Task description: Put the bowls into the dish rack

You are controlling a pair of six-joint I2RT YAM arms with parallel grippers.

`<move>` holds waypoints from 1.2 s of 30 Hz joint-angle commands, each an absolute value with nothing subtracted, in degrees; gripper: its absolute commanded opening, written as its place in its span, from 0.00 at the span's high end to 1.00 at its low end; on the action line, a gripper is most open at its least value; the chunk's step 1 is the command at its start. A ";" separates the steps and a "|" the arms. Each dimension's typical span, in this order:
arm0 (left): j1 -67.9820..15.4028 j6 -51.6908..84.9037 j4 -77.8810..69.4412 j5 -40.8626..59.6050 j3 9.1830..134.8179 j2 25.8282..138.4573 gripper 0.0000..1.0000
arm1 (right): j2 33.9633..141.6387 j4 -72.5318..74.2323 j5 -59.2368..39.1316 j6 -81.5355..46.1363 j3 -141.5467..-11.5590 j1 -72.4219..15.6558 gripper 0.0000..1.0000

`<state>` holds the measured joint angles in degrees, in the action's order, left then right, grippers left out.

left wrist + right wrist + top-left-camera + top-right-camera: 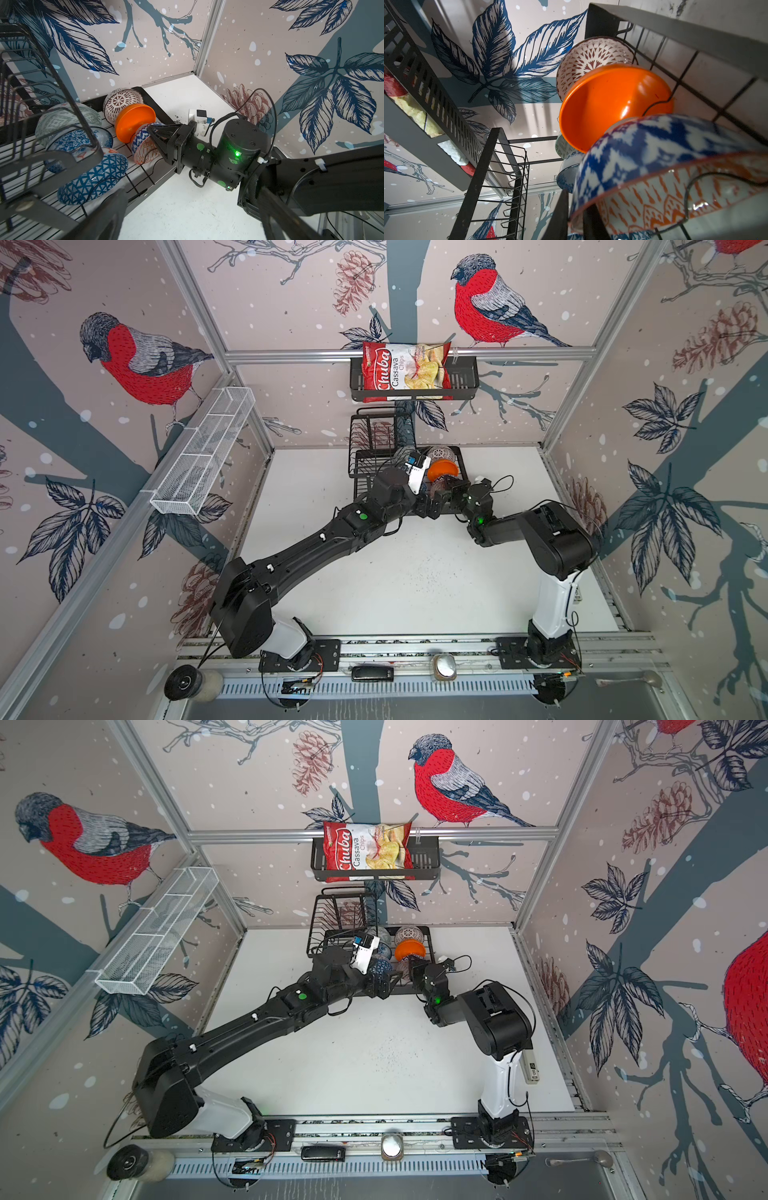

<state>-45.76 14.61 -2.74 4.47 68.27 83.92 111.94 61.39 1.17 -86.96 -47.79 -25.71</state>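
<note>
My right gripper (156, 138) straddles rim of orange-red patterned bowl (143, 151), which stands edgewise in dish rack (158, 110); clamped or loosened, cannot tell. My left gripper (380, 982) spread wide, empty, blue triangle-patterned bowl (93, 180) just beside.

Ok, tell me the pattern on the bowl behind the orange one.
White bowl, reddish-brown radial marks; best in the right wrist view.

Plenty of open white table (415, 572) in front of the dish rack (365, 464), nothing to dodge there. The rack's right half is jammed with bowls (93, 178) standing on edge, tight against one another. Its left half is bare wire, though the upper shelf (374, 431) hangs over the back. The left arm (311, 539) and the right gripper (151, 135), at the blue-and-orange bowl (143, 151), crowd the front edge.
</note>
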 commanded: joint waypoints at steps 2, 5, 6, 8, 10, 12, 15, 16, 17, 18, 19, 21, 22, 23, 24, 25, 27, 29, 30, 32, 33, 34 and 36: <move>-45.81 14.35 -3.73 4.59 68.70 83.32 0.02 | 110.93 59.48 0.53 -86.46 -48.82 -25.57 0.80; -45.88 14.33 -3.71 4.74 68.67 83.32 0.02 | 110.80 59.29 0.34 -86.13 -49.15 -25.40 0.80; -45.87 14.33 -3.71 4.68 68.65 83.32 0.02 | 110.66 59.20 0.35 -86.13 -49.20 -25.39 0.79; -45.82 14.33 -3.75 4.66 68.64 83.32 0.02 | 110.46 59.07 0.35 -86.01 -49.29 -25.27 0.79; -45.90 14.33 -3.74 4.57 68.56 83.32 0.02 | 110.28 58.77 0.26 -85.75 -49.31 -25.29 0.79; -45.87 14.48 -3.83 4.78 68.60 83.47 0.02 | 109.74 58.31 0.26 -85.36 -49.37 -25.31 0.78; -45.87 14.55 -3.87 5.01 68.60 83.58 0.02 | 108.99 57.36 0.29 -84.73 -49.22 -25.22 0.75; -45.88 14.64 -3.87 5.01 68.60 83.58 0.02 | 108.78 57.30 0.35 -84.57 -49.18 -25.14 0.75; -45.83 14.59 -3.95 5.01 68.47 83.56 0.02 | 108.57 57.18 0.27 -84.60 -49.09 -25.03 0.74; -45.80 14.67 -4.04 5.03 68.47 83.58 0.02 | 108.40 57.10 0.20 -84.52 -49.10 -25.05 0.74; -45.87 14.68 -4.06 5.09 68.39 83.58 0.02 | 108.28 56.98 0.18 -84.48 -48.98 -24.97 0.73; -45.80 14.77 -4.14 5.13 68.39 83.67 0.02 | 108.02 56.95 0.00 -84.39 -48.87 -24.86 0.72; -45.83 14.83 -4.13 5.11 68.38 83.76 0.02 | 107.91 57.01 -0.01 -84.31 -48.88 -24.86 0.70; -45.88 14.83 -4.14 5.14 68.42 83.76 0.02 | 107.70 56.88 -0.07 -84.19 -48.87 -24.80 0.68; -45.83 14.79 -4.13 5.18 68.38 83.76 0.02 | 107.55 56.50 -0.26 -83.98 -49.09 -24.83 0.67; -45.84 14.78 -4.21 5.12 68.38 83.76 0.02 | 107.50 56.27 -0.35 -83.94 -49.12 -24.73 0.67; -45.88 14.81 -4.14 5.10 68.38 83.84 0.02 | 107.44 56.25 -0.53 -83.95 -49.12 -24.78 0.65; -45.83 14.78 -4.17 5.08 68.38 83.91 0.02 | 107.22 56.01 -0.75 -83.93 -49.18 -24.70 0.64; -45.88 14.84 -4.15 5.09 68.38 83.91 0.02 | 107.14 55.91 -0.79 -83.91 -49.14 -24.69 0.64; -45.83 14.92 -4.17 5.23 68.38 83.94 0.02 | 106.91 55.74 -0.83 -83.65 -49.20 -24.70 0.62; -45.86 14.98 -4.17 5.27 68.38 84.00 0.02 | 106.81 55.49 -0.96 -83.54 -49.22 -24.62 0.62; -45.88 14.96 -4.15 5.36 68.38 84.00 0.02 | 106.82 55.37 -1.05 -83.51 -49.37 -24.60 0.61; -45.87 15.07 -4.15 5.36 68.38 83.89 0.02 | 106.97 54.93 -1.40 -83.48 -49.61 -24.52 0.60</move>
<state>-45.76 14.72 -2.74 4.49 68.27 83.92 107.42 53.89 -0.60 -84.75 -49.04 -24.67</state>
